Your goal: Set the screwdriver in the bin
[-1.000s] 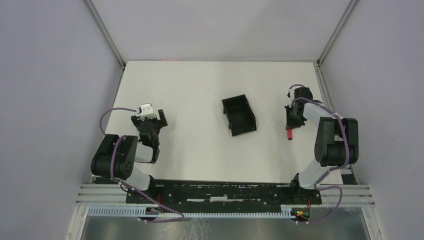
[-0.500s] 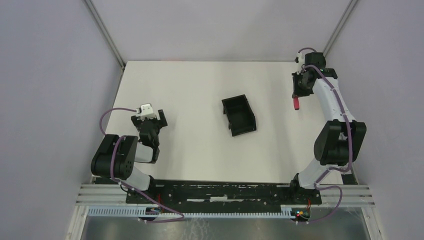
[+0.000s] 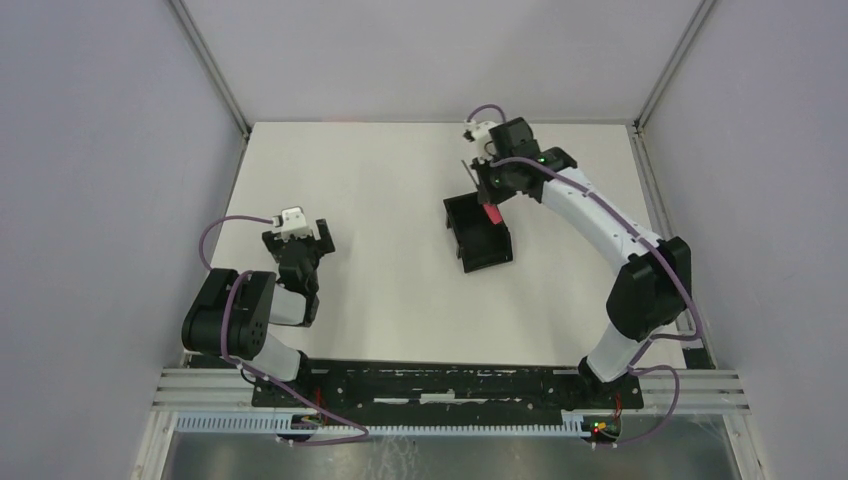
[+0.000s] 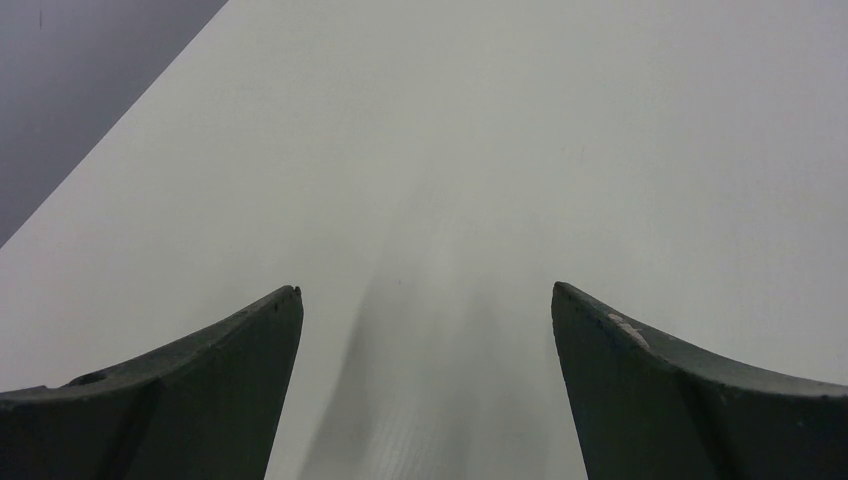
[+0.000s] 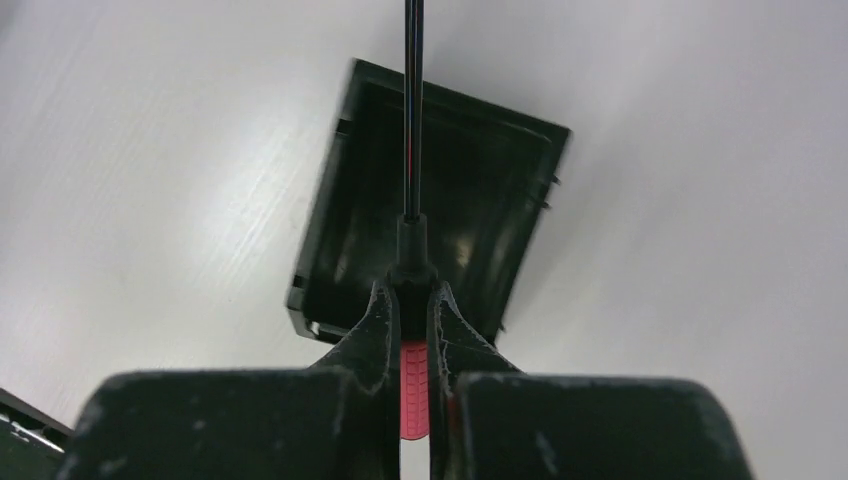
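The small screwdriver with a red handle and thin black shaft (image 5: 412, 240) is clamped by its handle in the right gripper (image 5: 412, 300). It is held over the small black plastic open-top bin (image 5: 325, 220) by the right arm, which is extended forward and inward. The shaft is pointed away from the fingers, roughly along the bin's length. The left gripper (image 4: 425, 310) is spread wide.

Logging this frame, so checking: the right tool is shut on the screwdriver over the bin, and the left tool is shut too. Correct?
Not quite. The left tool is open: the left wrist view shows its fingers wide apart, nothing but table between them. The rest holds: the right tool is shut on the screwdriver over the bin.
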Robot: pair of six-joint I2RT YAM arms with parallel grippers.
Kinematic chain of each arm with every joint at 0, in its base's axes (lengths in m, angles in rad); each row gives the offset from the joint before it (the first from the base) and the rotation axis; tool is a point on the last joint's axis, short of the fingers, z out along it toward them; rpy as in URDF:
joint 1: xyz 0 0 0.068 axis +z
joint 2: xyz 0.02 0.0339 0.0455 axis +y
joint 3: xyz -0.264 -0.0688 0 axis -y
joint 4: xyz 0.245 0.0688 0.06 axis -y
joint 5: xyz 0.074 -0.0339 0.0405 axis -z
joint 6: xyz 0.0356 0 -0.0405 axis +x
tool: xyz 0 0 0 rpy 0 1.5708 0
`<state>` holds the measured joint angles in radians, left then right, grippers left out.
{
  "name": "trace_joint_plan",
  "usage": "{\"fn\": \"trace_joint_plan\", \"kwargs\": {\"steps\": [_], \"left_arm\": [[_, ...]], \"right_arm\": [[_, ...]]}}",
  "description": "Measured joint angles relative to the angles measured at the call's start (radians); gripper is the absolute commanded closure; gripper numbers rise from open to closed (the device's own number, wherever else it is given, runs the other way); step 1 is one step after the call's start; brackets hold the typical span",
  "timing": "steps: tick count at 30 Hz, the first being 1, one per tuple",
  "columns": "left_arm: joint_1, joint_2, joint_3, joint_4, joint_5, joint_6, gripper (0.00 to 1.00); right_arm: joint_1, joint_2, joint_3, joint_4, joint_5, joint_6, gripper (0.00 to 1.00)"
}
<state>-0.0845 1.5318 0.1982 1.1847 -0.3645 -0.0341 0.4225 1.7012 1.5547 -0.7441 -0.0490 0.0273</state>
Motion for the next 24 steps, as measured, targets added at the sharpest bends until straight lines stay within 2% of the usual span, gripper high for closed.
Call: {"fn": "trace_joint_plan", "kwargs": {"steps": [4, 12, 13, 16, 18, 20, 24], "left_arm": [[0.000, 0.000, 0.000, 0.000, 0.000, 0.000, 0.00], [0.000, 0.000, 0.000, 0.000, 0.000, 0.000, 0.00], [0.000, 0.000, 0.000, 0.000, 0.000, 0.000, 0.00], [0.000, 0.000, 0.000, 0.000, 0.000, 0.000, 0.00], [0.000, 0.000, 0.000, 0.000, 0.000, 0.000, 0.00], [0.000, 0.000, 0.000, 0.000, 0.000, 0.000, 0.00], [0.000, 0.000, 0.000, 0.000, 0.000, 0.000, 0.00]], "right_arm": [[0.128, 0.000, -0.035, 0.100, 0.010, -0.061, 1.00], [0.138, 0.031, -0.186, 0.209, 0.089, -0.148, 1.00], [0.139, 0.038, -0.209, 0.221, 0.094, -0.156, 0.97], [0.141, 0.053, -0.260, 0.240, 0.102, -0.170, 0.69], [0.143, 0.060, -0.281, 0.246, 0.105, -0.175, 0.58], [0.145, 0.063, -0.292, 0.257, 0.108, -0.181, 0.52], [0.148, 0.062, -0.291, 0.283, 0.113, -0.181, 0.50]]}}
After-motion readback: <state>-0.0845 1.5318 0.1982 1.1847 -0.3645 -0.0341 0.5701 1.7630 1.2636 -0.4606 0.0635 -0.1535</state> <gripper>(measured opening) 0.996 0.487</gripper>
